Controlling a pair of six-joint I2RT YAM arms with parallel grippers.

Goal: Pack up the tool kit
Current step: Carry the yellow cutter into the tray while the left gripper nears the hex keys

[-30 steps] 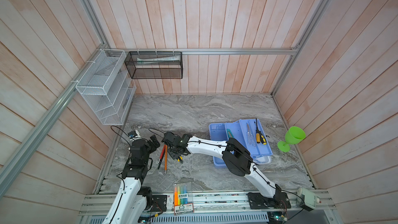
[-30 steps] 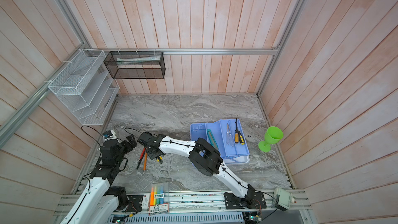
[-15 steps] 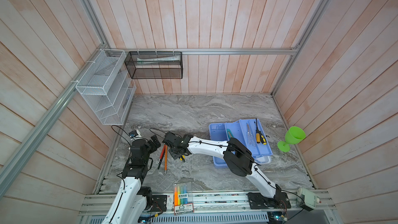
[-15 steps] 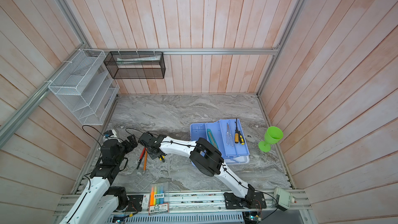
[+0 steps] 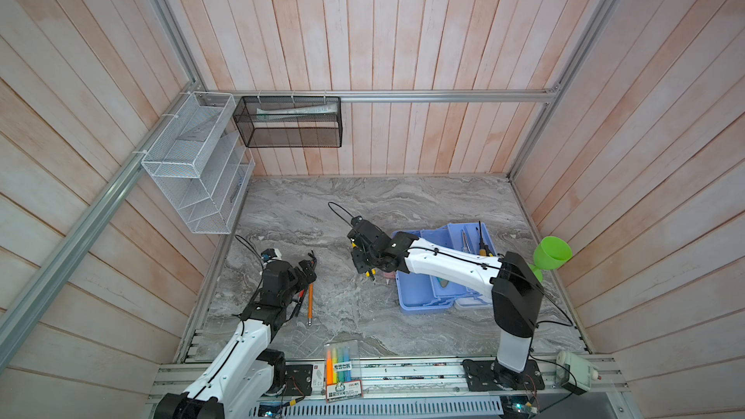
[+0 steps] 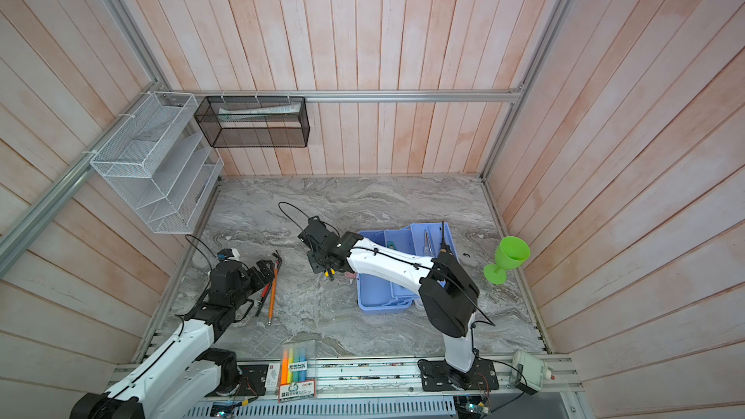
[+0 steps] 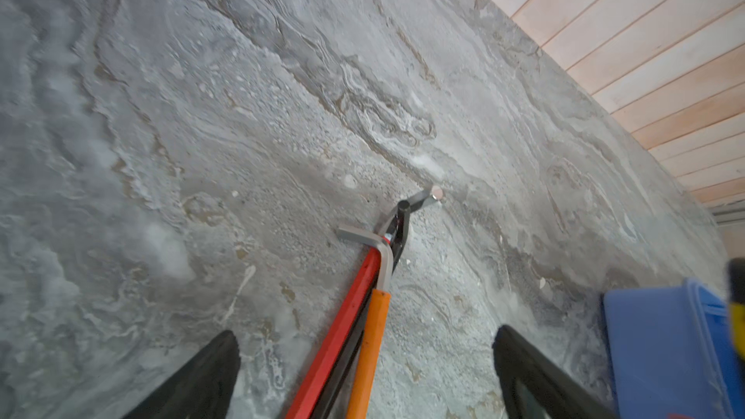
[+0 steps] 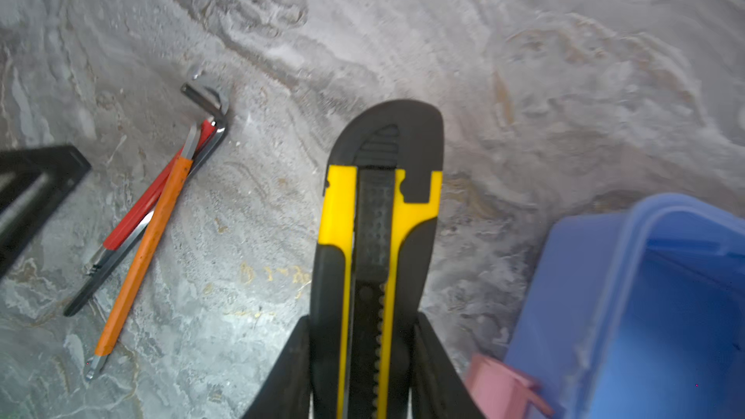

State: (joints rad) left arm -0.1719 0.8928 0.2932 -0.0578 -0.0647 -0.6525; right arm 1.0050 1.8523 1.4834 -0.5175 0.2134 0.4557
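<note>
Well apart from knife [image 8: 375, 215], unreadable label [image 5: 343, 365]

Overhead pair looks down; close wrist views share case [image 7: 665, 356] [image 8: 645, 316].

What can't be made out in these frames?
Utility knife: gripped end, right wrist view, hidden by the right gripper and cut by the frame edge.
Blue case: contents, both top views, largely covered by the right arm.
Tools in its tray: too small in top views to identify.
Pink part: right wrist view, cut off by frame edge, blurred.
</note>
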